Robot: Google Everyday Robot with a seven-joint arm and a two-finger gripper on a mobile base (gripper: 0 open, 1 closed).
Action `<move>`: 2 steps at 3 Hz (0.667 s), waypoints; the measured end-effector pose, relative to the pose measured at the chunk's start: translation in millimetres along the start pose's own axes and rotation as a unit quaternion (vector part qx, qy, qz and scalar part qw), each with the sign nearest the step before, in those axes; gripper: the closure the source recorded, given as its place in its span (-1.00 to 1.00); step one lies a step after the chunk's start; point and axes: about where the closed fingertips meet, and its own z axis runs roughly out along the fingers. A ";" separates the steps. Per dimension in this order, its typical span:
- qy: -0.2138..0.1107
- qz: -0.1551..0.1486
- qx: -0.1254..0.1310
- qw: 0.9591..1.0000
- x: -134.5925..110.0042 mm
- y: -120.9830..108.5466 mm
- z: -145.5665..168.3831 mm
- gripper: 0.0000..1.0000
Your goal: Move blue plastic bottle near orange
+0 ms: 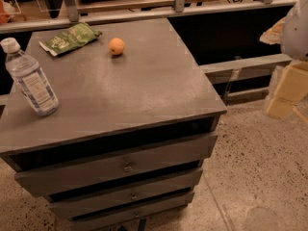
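The blue plastic bottle (30,78), clear with a white cap and a printed label, stands upright near the left edge of the grey cabinet top (144,85). The orange (116,46) lies toward the back of the top, well to the right of and behind the bottle. My gripper (284,93) shows as pale yellow blocks at the right edge of the view. It is off the cabinet, above the floor, far from both the bottle and the orange, and it holds nothing I can see.
A flat green snack bag (70,37) lies at the back left, just left of the orange. The cabinet has several drawers (125,165) below. Speckled floor (260,177) lies to the right. A metal rail and shelving (178,6) run behind.
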 end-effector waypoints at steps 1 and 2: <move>0.000 0.000 0.000 1.000 0.0 0.0 0.0 -1.00; -0.013 0.007 0.003 1.000 -0.4 0.0 -1.8 -1.00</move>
